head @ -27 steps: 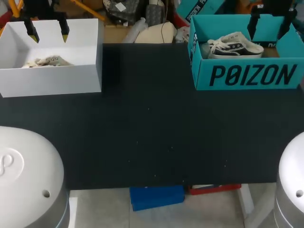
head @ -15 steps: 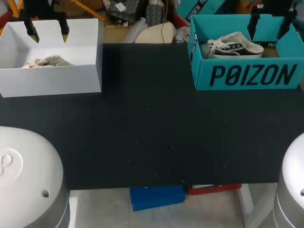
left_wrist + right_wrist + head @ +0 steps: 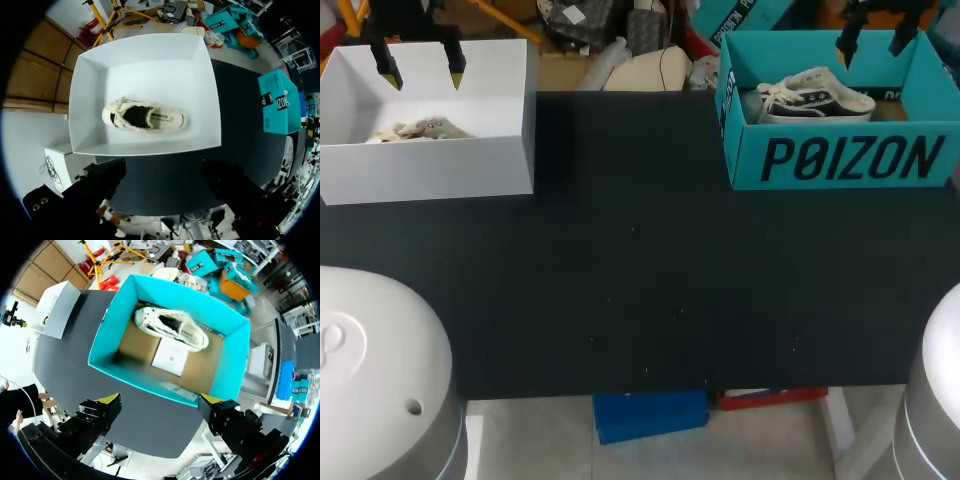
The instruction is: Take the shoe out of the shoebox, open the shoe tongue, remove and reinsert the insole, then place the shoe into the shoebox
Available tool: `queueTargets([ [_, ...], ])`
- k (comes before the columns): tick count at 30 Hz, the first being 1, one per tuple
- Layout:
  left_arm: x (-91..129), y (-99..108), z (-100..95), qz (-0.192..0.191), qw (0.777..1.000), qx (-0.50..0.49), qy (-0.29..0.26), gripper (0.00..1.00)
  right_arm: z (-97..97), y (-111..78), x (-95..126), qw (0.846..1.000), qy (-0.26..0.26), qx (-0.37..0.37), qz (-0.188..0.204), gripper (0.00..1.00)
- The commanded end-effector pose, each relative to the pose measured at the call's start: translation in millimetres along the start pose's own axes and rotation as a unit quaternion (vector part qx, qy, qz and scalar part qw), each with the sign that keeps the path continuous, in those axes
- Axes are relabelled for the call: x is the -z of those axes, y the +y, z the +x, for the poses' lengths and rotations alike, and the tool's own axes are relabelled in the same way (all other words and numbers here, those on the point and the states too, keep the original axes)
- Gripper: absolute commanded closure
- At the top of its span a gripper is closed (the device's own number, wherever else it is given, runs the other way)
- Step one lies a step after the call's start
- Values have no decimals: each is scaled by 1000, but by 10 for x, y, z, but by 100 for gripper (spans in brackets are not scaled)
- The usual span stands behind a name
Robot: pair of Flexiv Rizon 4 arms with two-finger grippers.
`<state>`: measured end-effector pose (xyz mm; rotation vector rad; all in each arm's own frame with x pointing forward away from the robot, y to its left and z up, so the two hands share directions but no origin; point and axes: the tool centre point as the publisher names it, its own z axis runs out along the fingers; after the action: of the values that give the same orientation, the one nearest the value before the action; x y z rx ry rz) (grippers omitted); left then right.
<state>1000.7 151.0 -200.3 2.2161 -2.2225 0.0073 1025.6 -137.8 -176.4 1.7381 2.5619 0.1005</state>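
Lying in the shoebox (image 3: 840, 160), the shoe (image 3: 817, 95) runs left-to-right.

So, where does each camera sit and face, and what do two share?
Head: above and behind, looking down on the table; left gripper, right gripper show.
Left wrist: over the white box, facing down; left gripper shows.
Right wrist: over the teal shoebox, facing down; right gripper shows.
Shared: head and right wrist show its shoe.

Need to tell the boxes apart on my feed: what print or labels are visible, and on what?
Teal shoebox, front wall: large black brand lettering, not quoted here.
Its shoe, side tag: too small to read.
Paper sheet inside it: too small.
White box: none seen; tag on its beige shoe: too small.
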Motion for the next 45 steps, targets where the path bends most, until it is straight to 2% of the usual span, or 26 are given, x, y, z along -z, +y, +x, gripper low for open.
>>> queueTargets([
  [1, 1, 2, 1, -1, 1000, 0, -1, 0, -17, -50, -20, 960, 16, 273, -65, 0],
  [17, 1, 2, 1, -1, 1000, 0, -1, 0, -17, -50, -20, 960, 16, 273, -65, 0],
  [18, 1, 2, 1, -1, 1000, 0, -1, 0, -58, -15, -80, 955, 16, 294, -50, 0],
  [20, 1, 2, 1, -1, 1000, 0, -1, 0, -126, 87, -183, 943, 30, 328, -48, 0],
  [22, 1, 2, 1, -1, 1000, 0, -1, 0, -218, 175, -302, 934, 29, 354, -27, 0],
  [28, 1, 2, 1, -1, 1000, 0, -1, 0, -393, 463, -611, 919, 16, 394, -13, 0],
  [29, 1, 2, 1, -1, 1000, 0, -1, 0, -409, 507, -664, 915, 14, 402, -14, 3],
  [31, 1, 2, 1, -1, 1000, 0, -1, 0, -431, 586, -753, 910, 16, 414, -8, 0],
  [32, 1, 2, 1, -1, 1000, 0, -1, 0, -437, 628, -792, 905, 13, 424, -13, 2],
  [33, 1, 2, 1, -1, 1000, 0, -1, 0, -439, 666, -834, 901, 13, 434, -10, 9],
  [35, 1, 2, 1, -1, 1000, 0, -1, 0, -447, 725, -934, 894, 12, 448, -9, 29],
  [36, 1, 2, 1, -1, 1000, 0, -1, 0, -452, 750, -977, 891, 14, 454, -11, 31],
  [37, 1, 2, 1, -1, 1000, 0, -1, 0, -451, 774, -1015, 888, 13, 460, -7, 29],
  [38, 1, 2, 1, -1, 1000, 0, -1, 0, -448, 800, -1051, 885, 14, 465, -7, 43],
  [39, 1, 2, 1, -1, 1000, 0, -1, 0, -450, 822, -1093, 884, 18, 467, -8, 51],
  [42, 1, 2, 1, -1, 1000, 0, -1, 0, -466, 870, -1220, 878, 23, 478, 1, 51],
  [43, 1, 2, 1, -1, 1000, 0, -1, 0, -464, 886, -1255, 874, 27, 485, 4, 43],
  [44, 1, 2, 1, -1, 1000, 0, -1, 0, -466, 902, -1290, 873, 28, 486, 7, 40],
  [45, 1, 2, 1, -1, 1000, 0, -1, 0, -471, 923, -1316, 872, 31, 489, 5, 45],
])
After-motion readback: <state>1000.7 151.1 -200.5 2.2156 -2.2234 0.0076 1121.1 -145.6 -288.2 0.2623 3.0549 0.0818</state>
